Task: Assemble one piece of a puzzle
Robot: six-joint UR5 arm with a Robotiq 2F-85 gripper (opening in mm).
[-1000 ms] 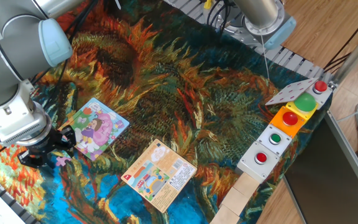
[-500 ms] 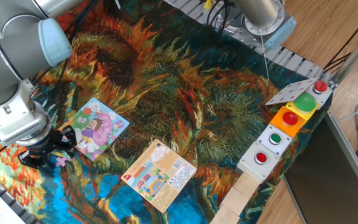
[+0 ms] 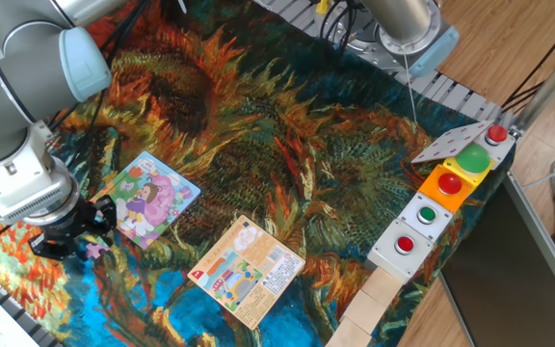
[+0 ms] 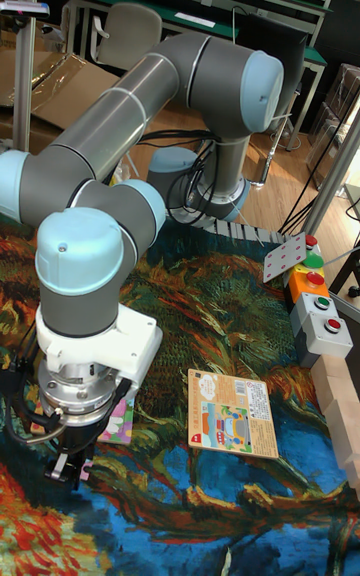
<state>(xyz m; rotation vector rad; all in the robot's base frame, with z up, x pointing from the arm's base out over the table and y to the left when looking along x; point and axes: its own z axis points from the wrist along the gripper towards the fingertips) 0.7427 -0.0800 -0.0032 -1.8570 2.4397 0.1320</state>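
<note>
The puzzle (image 3: 148,200) lies flat on the painted cloth at the left, a square board with a light-blue edge and a girl in purple and pink. The piece (image 3: 95,249), small and pink-lilac, sits on the cloth just off the board's lower-left corner. My gripper (image 3: 73,243) stands low over the cloth with its dark fingers right against the piece, which pokes out on their right side. The fingers' gap is hidden. In the tall fixed view my gripper (image 4: 72,461) points straight down, a strip of the puzzle (image 4: 119,423) shows beside it, and the piece shows beside the fingers.
An orange-peach printed card (image 3: 249,270) lies to the right of the puzzle. A row of button boxes (image 3: 444,198) runs along the right edge of the cloth, with wooden blocks (image 3: 374,304) below them. The arm's base (image 3: 408,29) stands at the back.
The piece has slipped a few pixels left, closer under the fingers. The arm has hardly moved.
</note>
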